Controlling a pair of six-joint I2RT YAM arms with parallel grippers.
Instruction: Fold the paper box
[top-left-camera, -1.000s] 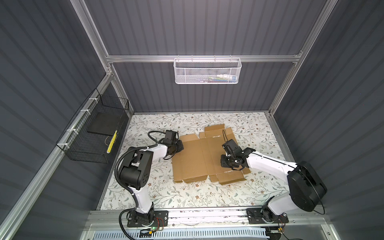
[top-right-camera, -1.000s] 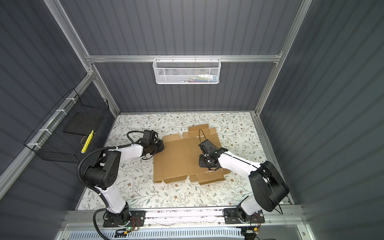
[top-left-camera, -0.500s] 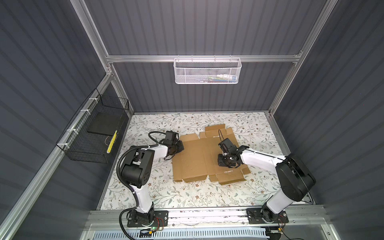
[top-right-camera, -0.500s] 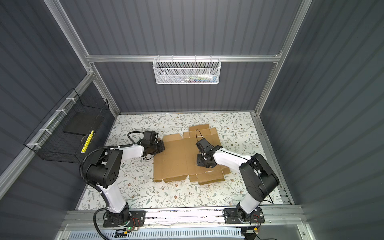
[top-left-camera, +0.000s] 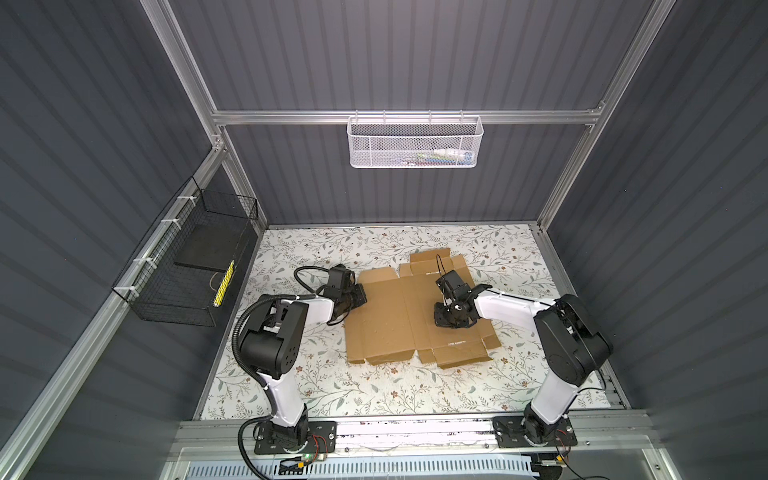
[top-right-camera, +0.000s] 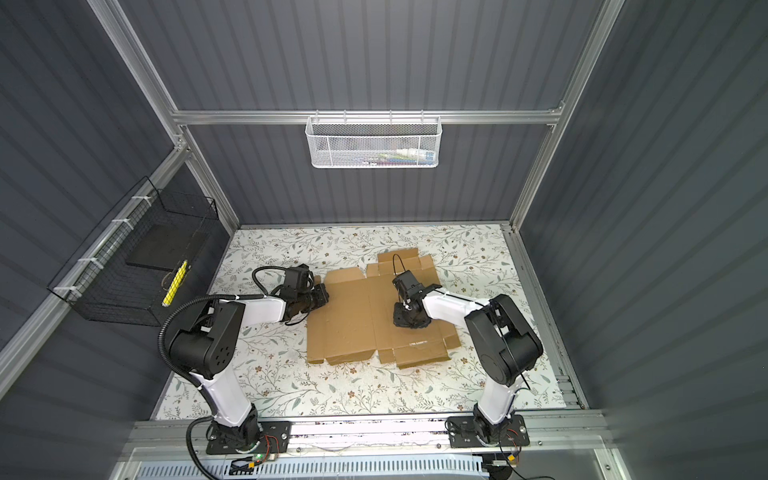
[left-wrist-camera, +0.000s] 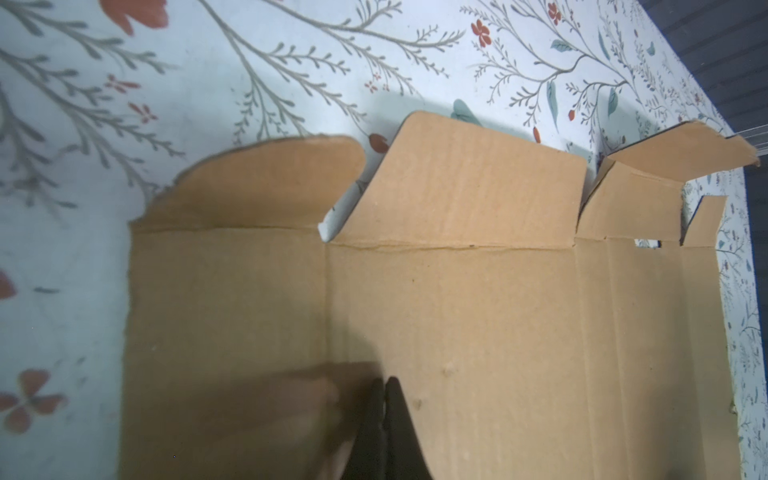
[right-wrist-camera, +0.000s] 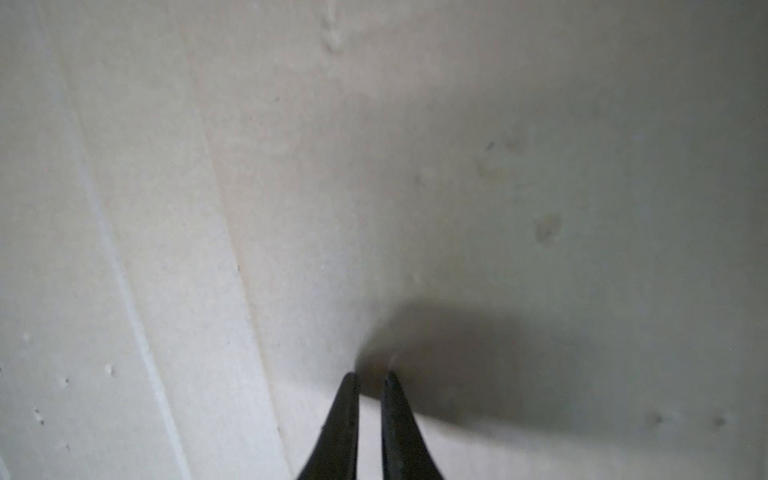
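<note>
The paper box (top-left-camera: 386, 320) (top-right-camera: 353, 320) is a brown cardboard sheet lying almost flat on the floral table, its flaps slightly raised along the far edge. My left gripper (top-left-camera: 361, 298) (top-right-camera: 324, 298) lies low at the sheet's left edge. In the left wrist view its fingertips (left-wrist-camera: 384, 380) are pressed together on the box (left-wrist-camera: 478, 311), holding nothing. My right gripper (top-left-camera: 451, 322) (top-right-camera: 409, 322) points straight down onto the sheet's right-hand panel. In the right wrist view its tips (right-wrist-camera: 371, 376) rest on the box (right-wrist-camera: 291, 187) with only a thin slit between them and nothing in it.
A black wire basket (top-left-camera: 187, 266) hangs on the left wall. On the back rail hangs a white mesh basket (top-left-camera: 413, 143). The floral table (top-left-camera: 374, 386) shows bare in front of the sheet. Both arm bases stand on the front aluminium rail (top-left-camera: 415, 432).
My right gripper has slid a little to the left across the cardboard, and that arm's elbow has swung inward. The left arm and the sheet have stayed put.
</note>
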